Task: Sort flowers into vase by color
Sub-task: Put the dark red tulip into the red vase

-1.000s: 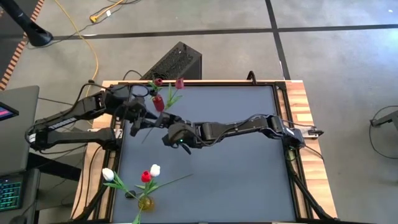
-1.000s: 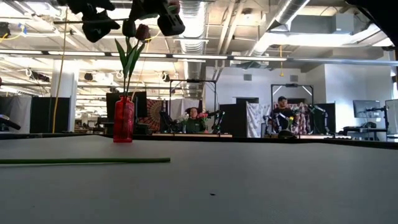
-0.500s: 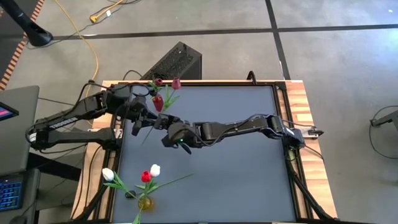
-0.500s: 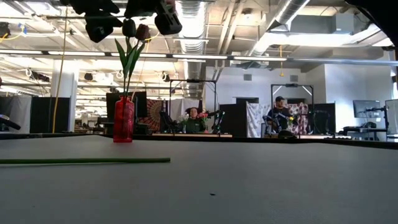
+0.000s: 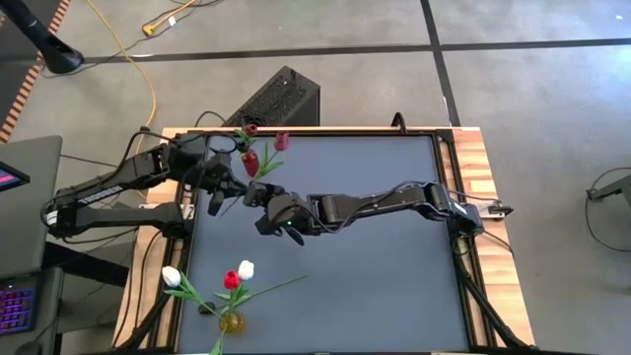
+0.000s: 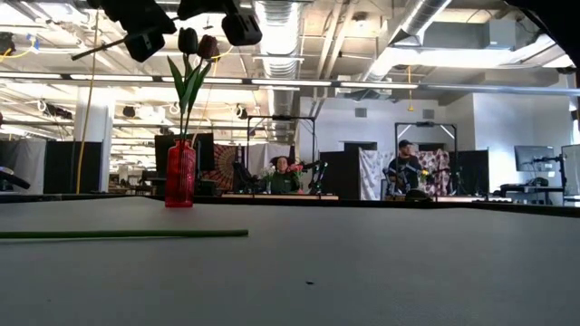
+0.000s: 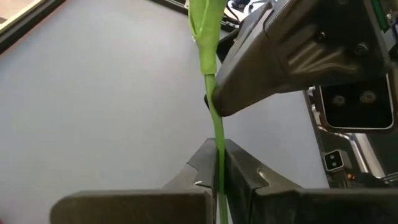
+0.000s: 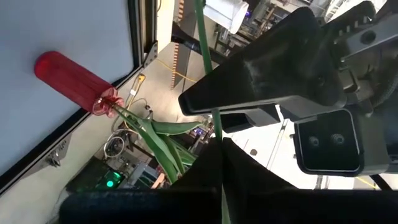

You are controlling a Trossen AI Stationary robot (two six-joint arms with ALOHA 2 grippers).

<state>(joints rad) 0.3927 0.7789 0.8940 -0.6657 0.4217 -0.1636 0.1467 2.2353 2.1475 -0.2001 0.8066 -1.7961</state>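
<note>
A red-headed flower (image 5: 281, 141) hangs slanted above the table's far left, and both grippers are shut on its thin green stem (image 7: 217, 134). My left gripper (image 5: 227, 197) and my right gripper (image 5: 252, 193) sit close together on it. The red vase (image 5: 249, 163) beside them holds two dark-headed flowers (image 6: 198, 43). It stands upright on its base (image 6: 180, 201). The yellow vase (image 5: 232, 320) at the near left holds white and red flowers (image 5: 237, 274). My left gripper pinches the stem (image 7: 219, 163) between its two fingers, which lie across it, on the side of my right gripper away from the head. The flower is lifted clear of the table. My right gripper pinches the same stem (image 8: 217, 132) between its two fingers, across it. My left gripper's fingers (image 8: 261, 74) sit just beyond.
A long green stem (image 6: 122, 234) lies flat on the table at the near left. A black box (image 5: 276, 99) stands beyond the far edge. People sit and stand in the room behind. Most of the dark mat (image 5: 394, 276) to the right is bare.
My left gripper has shut on the stem next to my right gripper, which has kept its hold. The flower's red head has shifted a little toward the near edge.
</note>
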